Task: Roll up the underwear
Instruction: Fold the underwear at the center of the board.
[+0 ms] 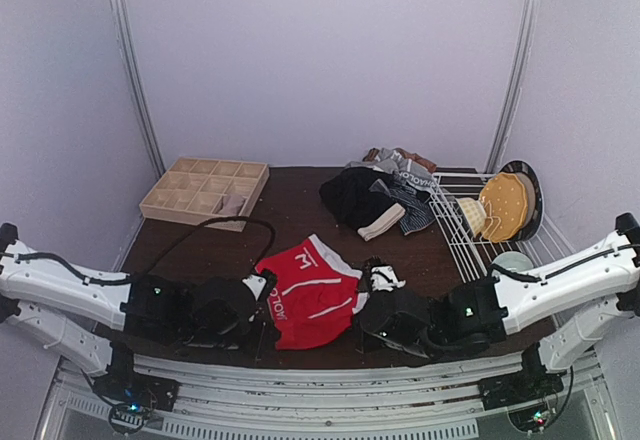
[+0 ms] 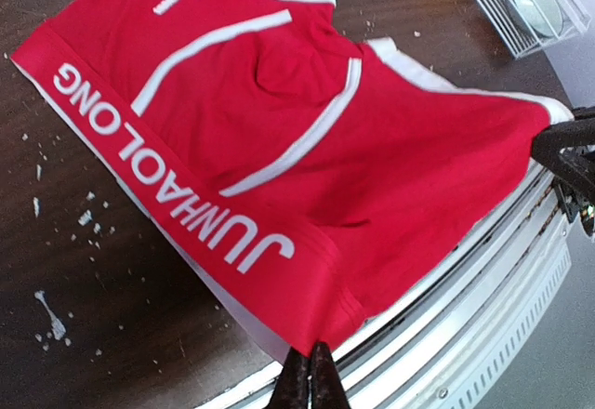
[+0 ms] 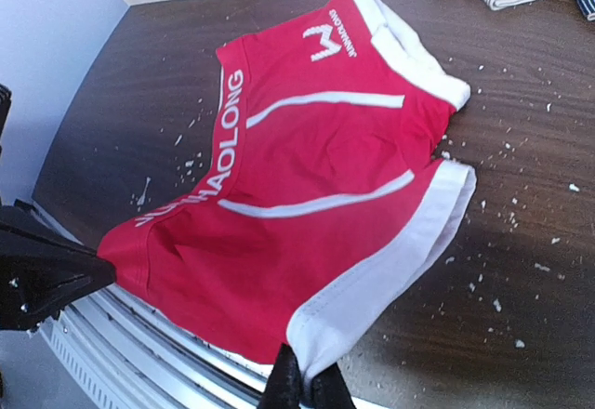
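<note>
Grips tight with the left gripper [image 2: 309,376] on the near waistband corner of the red underwear [image 1: 312,295], at 6 o'clock in the left wrist view. Lies print up, at 6 o'clock on the table [image 1: 300,215] seen from above, near edge held up by the two grippers. Grips tight likewise with the right gripper [image 3: 299,386] on the near corner of the white leg hem.

To start the roll well: lift both corners together and level, carry them toward 12 o'clock, keep the cloth taut between the two grips so that the first turn runs straight, and avoid dragging the whole piece.

At 10 o'clock, something pale in one cell of the wooden tray [image 1: 205,192], too small to name. Cannot tell how deep either pinch goes, with the fingertips cut off at the bottom of each wrist view and hidden under the black housings from above. At 1 o'clock, a heap of dark and striped underwear [image 1: 385,200], too tangled to count.
</note>
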Controlling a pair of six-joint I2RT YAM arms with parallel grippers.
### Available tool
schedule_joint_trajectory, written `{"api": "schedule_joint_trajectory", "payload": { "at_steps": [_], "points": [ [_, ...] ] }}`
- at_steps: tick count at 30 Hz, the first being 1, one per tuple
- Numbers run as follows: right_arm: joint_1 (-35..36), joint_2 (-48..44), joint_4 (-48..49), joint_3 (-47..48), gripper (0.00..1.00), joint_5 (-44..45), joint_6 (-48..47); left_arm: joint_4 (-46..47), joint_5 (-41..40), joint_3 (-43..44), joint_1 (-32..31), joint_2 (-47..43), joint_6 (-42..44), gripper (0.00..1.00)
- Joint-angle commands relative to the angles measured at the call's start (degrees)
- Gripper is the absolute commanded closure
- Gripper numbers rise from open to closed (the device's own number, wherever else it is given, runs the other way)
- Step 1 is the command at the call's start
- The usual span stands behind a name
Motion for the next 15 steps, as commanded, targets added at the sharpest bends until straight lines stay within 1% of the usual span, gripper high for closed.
{"api": "schedule_joint_trajectory", "payload": {
  "at_steps": [1, 8, 15],
  "points": [
    [-5.38, 0.03, -1.10, 2.74, 1.00, -1.86, -4.58, -2.45, -0.94, 4.04, 4.39, 0.69, 4.76, 1.00],
    [-14.84, 5.62, 2.26, 7.52, 1.00, -9.93, -8.78, -0.22, 5.77, 6.86, 13.99, 3.68, 10.46, 1.00],
    [-22.06, 13.96, 4.80, 14.71, 1.00, -16.82, -11.27, 4.12, 14.67, 7.68, 25.39, 8.13, 12.46, 1.00]
  ]
}}
